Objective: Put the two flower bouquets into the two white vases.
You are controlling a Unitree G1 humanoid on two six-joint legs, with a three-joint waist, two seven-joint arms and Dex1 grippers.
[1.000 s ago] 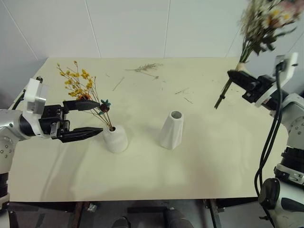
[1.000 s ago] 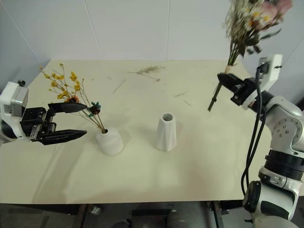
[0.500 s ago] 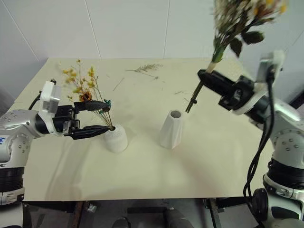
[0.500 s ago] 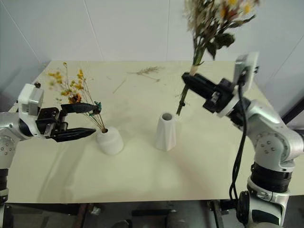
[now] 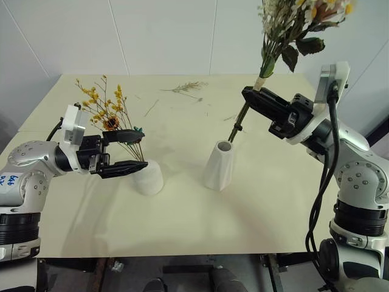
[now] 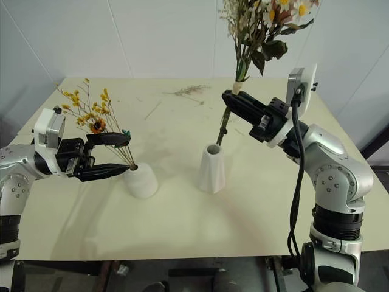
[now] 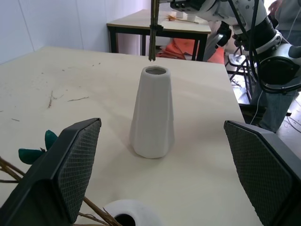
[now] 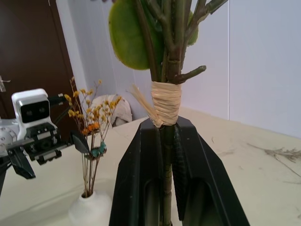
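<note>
The bouquet of small yellow blossoms (image 5: 104, 109) stands with its thin stems in the short rounded white vase (image 5: 148, 177). My left gripper (image 5: 139, 150) is open just left of this vase, its fingers (image 7: 70, 169) apart on either side of the stems. My right gripper (image 5: 251, 97) is shut on the raffia-bound stems (image 8: 165, 101) of the other bouquet (image 5: 293, 23), which has pale blooms and green leaves. It holds that bouquet nearly upright. The stem ends (image 7: 152, 47) hang just above the mouth of the taller tapered white vase (image 5: 219, 165).
Loose dried sprigs (image 5: 185, 87) and twigs (image 5: 151, 107) lie on the far half of the cream table (image 5: 182, 219). The two vases stand about a hand's width apart near the middle. Another table (image 7: 160, 26) and clutter stand beyond the right side.
My right arm has swung left with its bouquet, from over the table's right edge to above the tall vase. My left gripper stays open by the short vase.
</note>
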